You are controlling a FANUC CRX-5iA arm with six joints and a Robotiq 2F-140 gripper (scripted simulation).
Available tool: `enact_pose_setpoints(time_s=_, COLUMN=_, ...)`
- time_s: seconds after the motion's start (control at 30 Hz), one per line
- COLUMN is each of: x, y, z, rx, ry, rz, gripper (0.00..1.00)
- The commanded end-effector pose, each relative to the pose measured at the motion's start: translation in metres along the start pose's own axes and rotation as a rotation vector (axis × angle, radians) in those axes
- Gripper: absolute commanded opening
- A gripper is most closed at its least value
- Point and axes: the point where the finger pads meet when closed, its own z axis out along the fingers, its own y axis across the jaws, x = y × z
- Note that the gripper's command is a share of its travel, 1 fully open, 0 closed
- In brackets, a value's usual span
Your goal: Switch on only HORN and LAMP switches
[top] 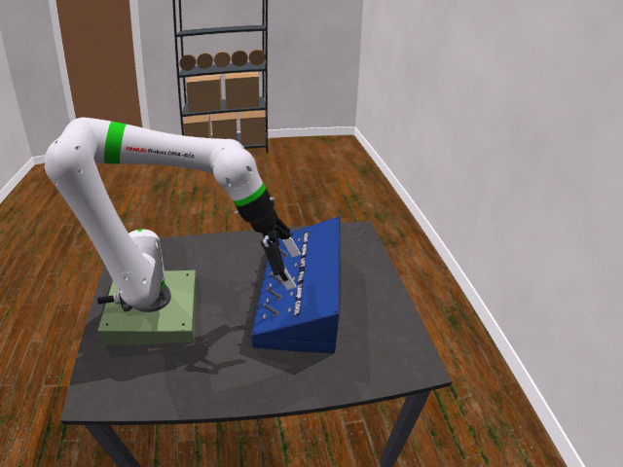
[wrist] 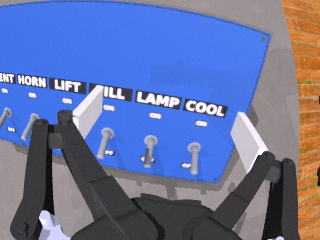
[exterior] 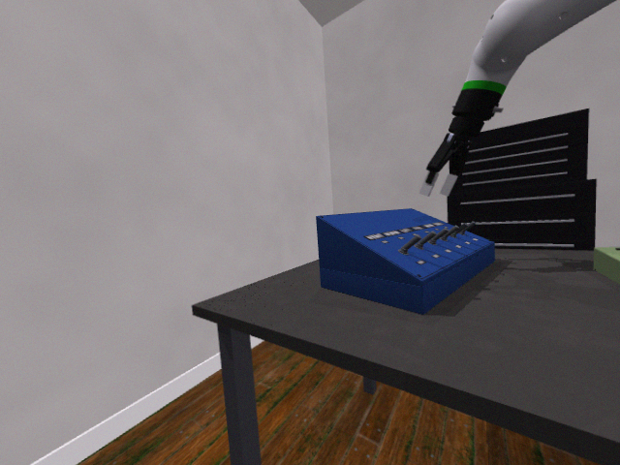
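The blue sloped console (top: 321,281) (exterior: 370,250) (wrist: 154,40) stands on the dark table (top: 392,346) (exterior: 500,330). It carries a row of lever switches with labels. In the wrist view the HORN lever (wrist: 28,127) is at the left and the LAMP lever (wrist: 150,151) is right of the middle. The FILL lever (wrist: 106,142) and the COOL lever (wrist: 194,158) flank the LAMP lever. All visible levers lean the same way. My gripper (top: 287,264) (exterior: 437,187) (wrist: 169,111) is open and empty. It hangs well above the console, its fingers spanning from LIFT to COOL.
The arm's green base block (top: 151,316) (exterior: 608,260) sits on the table left of the console. A shelf with boxes (top: 221,95) stands at the far wall. A black slatted rack (exterior: 530,174) is behind the table. A wall stands well beyond the console's far side.
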Motion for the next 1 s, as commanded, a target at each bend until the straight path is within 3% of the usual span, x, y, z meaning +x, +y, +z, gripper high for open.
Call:
enact_pose_setpoints(time_s=0.0, x=0.000, y=0.006, z=0.000, rx=0.001, ry=0.000, rz=0.000, gripper=1.00)
enact_pose_setpoints(time_s=0.5, x=0.000, y=0.054, z=0.000, rx=0.001, ry=0.000, rz=0.000, gripper=1.00)
enact_pose_setpoints(time_s=0.97, x=0.000, y=0.060, z=0.000, rx=0.001, ry=0.000, rz=0.000, gripper=1.00)
